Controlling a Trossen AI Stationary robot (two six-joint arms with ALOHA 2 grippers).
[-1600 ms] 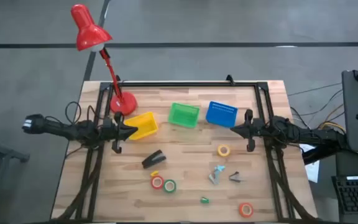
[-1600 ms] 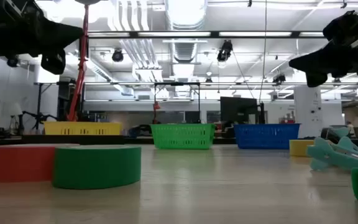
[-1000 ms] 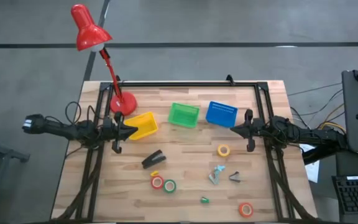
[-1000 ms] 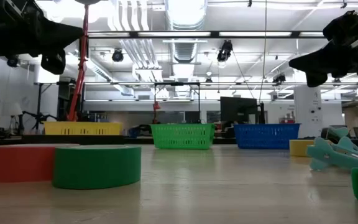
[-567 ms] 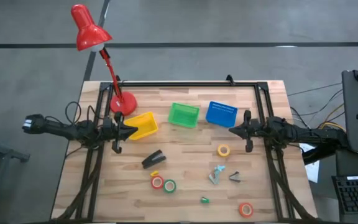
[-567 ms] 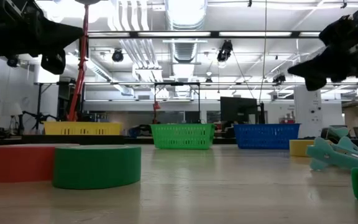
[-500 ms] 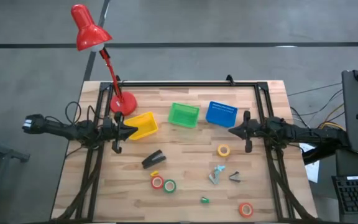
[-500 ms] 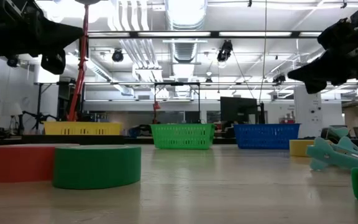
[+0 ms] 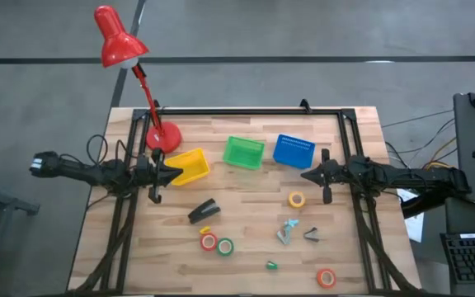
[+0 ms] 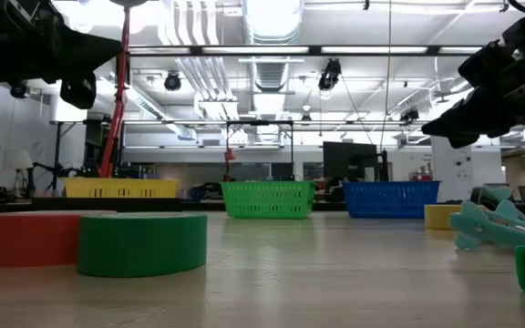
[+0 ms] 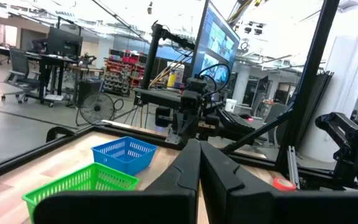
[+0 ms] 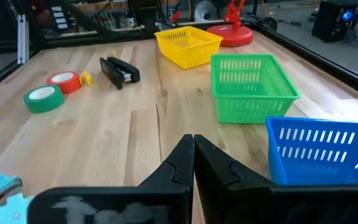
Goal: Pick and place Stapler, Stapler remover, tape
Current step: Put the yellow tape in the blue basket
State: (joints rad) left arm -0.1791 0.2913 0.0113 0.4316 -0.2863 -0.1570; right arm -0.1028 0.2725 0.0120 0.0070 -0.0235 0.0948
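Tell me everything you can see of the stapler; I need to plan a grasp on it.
The stapler is small, black and wedge-shaped, with a glint of silver metal showing in the right wrist view. It lies flat and closed on the wooden table, angled diagonally, left of centre, below the yellow basket. A small yellow piece lies just below it, apart from it. No gripper touches it.

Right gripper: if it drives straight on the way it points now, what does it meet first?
Probably the green basket; the right gripper, shut, points between it and the stapler. Depth is unclear.
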